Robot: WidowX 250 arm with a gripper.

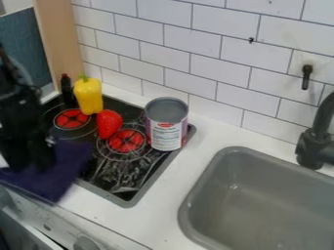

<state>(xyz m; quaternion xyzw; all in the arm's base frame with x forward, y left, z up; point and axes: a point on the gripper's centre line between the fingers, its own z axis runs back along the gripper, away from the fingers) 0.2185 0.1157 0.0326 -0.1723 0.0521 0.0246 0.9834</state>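
The black gripper [29, 151] hangs at the left side of the view, low over a dark purple cloth [62, 178]. That cloth lies across the stove's front left corner and the counter edge; whether the gripper touches it, I cannot tell. A yellow bell pepper [89, 96] stands on the back left of the black stove [104, 173]. Beside it, a red strawberry-like toy [108, 124] sits between the two red burner rings. An open-topped metal can [167, 124] with a printed label stands at the stove's right edge. Behind the pepper's left side is a small dark bottle [66, 90].
A grey sink [261, 205] is set into the white counter [153, 222] on the right, with a dark faucet [316, 139] at its back right. White wall tiles [196, 73] rise behind the counter. A wooden post [62, 44] stands at the upper left. A white appliance front with a round dial lies below the front edge.
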